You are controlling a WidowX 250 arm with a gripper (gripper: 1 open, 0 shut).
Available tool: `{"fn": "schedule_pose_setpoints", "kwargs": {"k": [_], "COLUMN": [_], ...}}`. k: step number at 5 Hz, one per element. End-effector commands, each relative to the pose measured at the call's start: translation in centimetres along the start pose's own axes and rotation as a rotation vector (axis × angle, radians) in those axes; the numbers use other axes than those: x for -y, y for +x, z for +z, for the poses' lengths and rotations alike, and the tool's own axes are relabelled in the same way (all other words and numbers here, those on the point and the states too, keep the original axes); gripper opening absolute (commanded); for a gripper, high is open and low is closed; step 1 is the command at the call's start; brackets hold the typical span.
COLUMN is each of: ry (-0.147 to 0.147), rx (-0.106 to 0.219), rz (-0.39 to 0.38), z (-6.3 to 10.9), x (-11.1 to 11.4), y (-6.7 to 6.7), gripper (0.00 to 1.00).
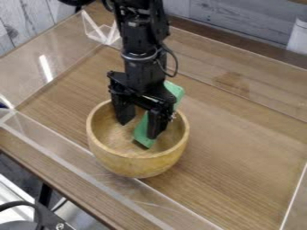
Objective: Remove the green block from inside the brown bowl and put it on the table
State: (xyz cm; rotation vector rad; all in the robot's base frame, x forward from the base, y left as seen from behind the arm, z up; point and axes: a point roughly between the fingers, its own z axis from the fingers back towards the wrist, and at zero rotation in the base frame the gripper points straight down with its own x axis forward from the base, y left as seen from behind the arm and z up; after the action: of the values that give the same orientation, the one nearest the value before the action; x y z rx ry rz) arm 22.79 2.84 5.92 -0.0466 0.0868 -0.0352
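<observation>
The brown bowl [120,153] sits near the front of the table [240,135]. Inside it the green block [159,121] leans tilted, its lower end in the bowl and its upper end over the far right rim. My gripper [139,115] hangs straight down into the bowl, open, with its two black fingers [122,110] apart. The right finger stands against the block's left face and the left finger is over the bowl's inside. Nothing is clamped between them.
Low clear acrylic walls [72,166] border the table on all sides, the front one close to the bowl. Bare wood lies to the right and behind the bowl. The black arm [139,36] rises from the gripper toward the back.
</observation>
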Motion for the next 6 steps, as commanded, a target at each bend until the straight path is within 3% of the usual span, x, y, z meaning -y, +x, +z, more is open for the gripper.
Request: {"fn": "schedule_pose_setpoints", "kwargs": {"k": [1,6], "ry": [-0.001,-0.009], "rx": [0.038,0.059], "rz": [-0.002,0.007], "z": [0.65,0.28], "x": [-0.02,-0.19], "y": [0.66,0.87], "gripper": [1.00,1.00]}}
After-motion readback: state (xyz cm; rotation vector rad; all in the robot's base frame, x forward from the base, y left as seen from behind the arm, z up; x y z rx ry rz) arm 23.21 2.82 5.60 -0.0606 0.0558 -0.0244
